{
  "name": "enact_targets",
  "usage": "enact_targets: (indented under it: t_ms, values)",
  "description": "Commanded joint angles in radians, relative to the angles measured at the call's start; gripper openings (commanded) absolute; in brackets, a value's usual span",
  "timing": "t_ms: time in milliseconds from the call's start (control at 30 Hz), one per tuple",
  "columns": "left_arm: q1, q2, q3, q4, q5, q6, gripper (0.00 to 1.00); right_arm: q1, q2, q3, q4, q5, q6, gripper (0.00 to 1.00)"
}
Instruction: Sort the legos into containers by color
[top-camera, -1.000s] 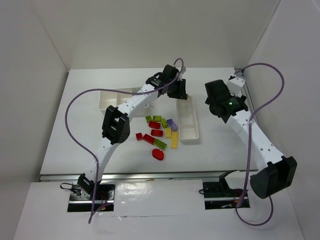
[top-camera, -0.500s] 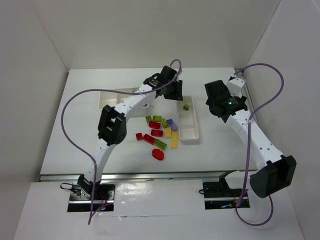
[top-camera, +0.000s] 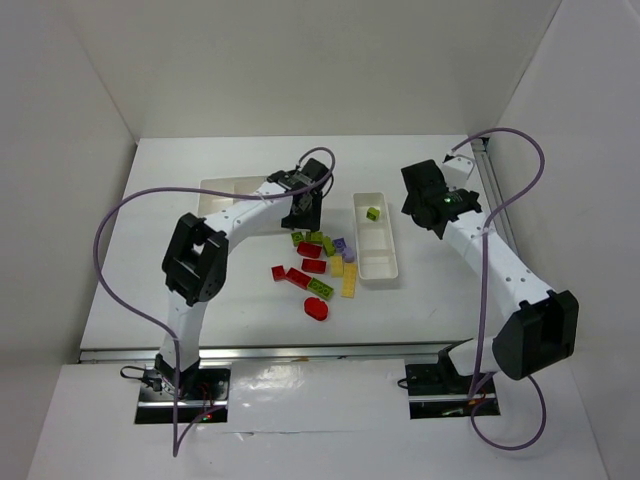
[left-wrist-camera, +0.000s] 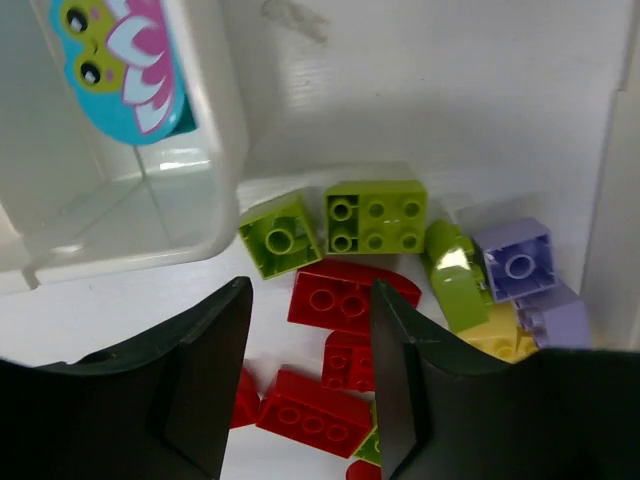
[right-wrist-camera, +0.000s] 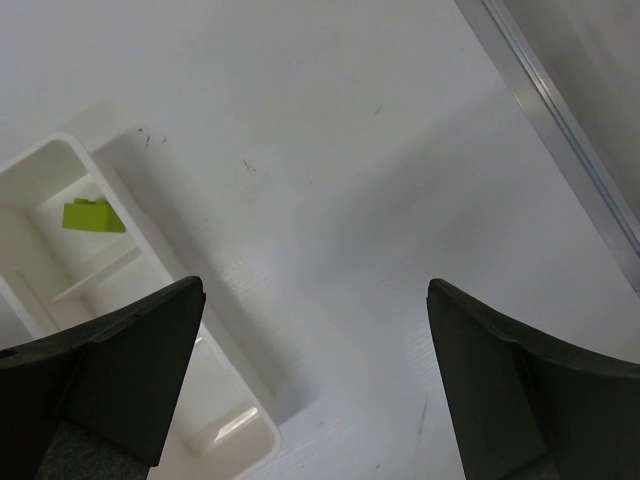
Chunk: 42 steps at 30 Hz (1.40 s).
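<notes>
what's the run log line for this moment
left hand: open, empty, over lego pile | right hand: open, empty, beside narrow tray | narrow tray: one lime green brick | lego pile: not yet sorted

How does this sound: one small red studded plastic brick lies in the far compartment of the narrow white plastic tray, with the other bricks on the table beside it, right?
Not quite. The small studded plastic brick in the far compartment of the narrow white plastic tray is lime green, not red. The top external and right wrist views both show it. The other bricks do lie on the table beside it.
</notes>
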Motion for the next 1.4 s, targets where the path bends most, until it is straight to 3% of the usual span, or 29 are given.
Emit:
enact_targets:
  t_ms: [0,467,1067,1267,1367]
  values:
    - [0.031,-0.024,-0.028,-0.031,-0.051,-0.091,0.61,-0.006,0.003,0.006,0.05,-0.001,-0.019,1.0]
    - [0.142,0.085,0.013,-0.011,0.046,-0.091,0.66,-0.006,0.021,0.006,0.05,-0.02,-0.019,1.0]
    - [0.142,0.072,-0.059,0.031,0.166,-0.148,0.69,-0.006,0.04,0.006,0.059,-0.049,-0.028,1.0]
    - [0.122,0.082,-0.059,0.022,0.151,-0.128,0.66,-0.006,0.04,0.006,0.059,-0.049,-0.028,1.0]
    - [0.122,0.082,-0.071,0.002,0.115,-0.117,0.6,-0.006,0.04,0.006,0.059,-0.049,-0.028,1.0]
